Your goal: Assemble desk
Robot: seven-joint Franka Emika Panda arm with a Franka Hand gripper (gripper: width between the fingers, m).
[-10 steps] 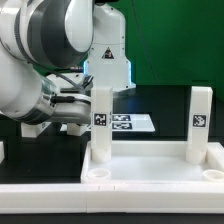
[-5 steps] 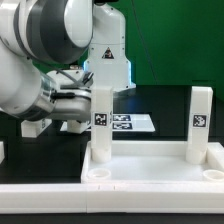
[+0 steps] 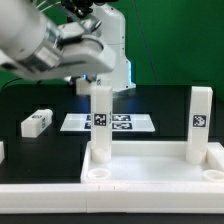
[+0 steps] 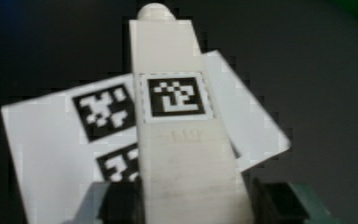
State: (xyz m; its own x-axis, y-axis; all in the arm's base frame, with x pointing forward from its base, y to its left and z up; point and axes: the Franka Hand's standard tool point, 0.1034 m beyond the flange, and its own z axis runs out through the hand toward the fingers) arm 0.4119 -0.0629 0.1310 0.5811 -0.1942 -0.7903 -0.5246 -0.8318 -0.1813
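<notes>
Gripping a leg lifted off the bench, our gripper stands partly closed. In the wrist view the fingers sit tight against both flanks of that leg, so we judge it held rather than merely straddled. We hold it high because its foot is free in the air, not yet in any corner of the tabletop, and a grasp up there clears the raised rim while we carry the leg. The upright leg in the far corner on the exterior view's left looks seated. A second leg stands alone in the other far corner, so that corner looks done. Toward the near edge an empty socket and a second empty socket wait. A loose leg lies on its side on the bench beyond the tabletop, well apart from it, where we can reach it for a later corner. The marker board lies flat on the bench behind the held leg, which is why its tags fill the wrist view's background
</notes>
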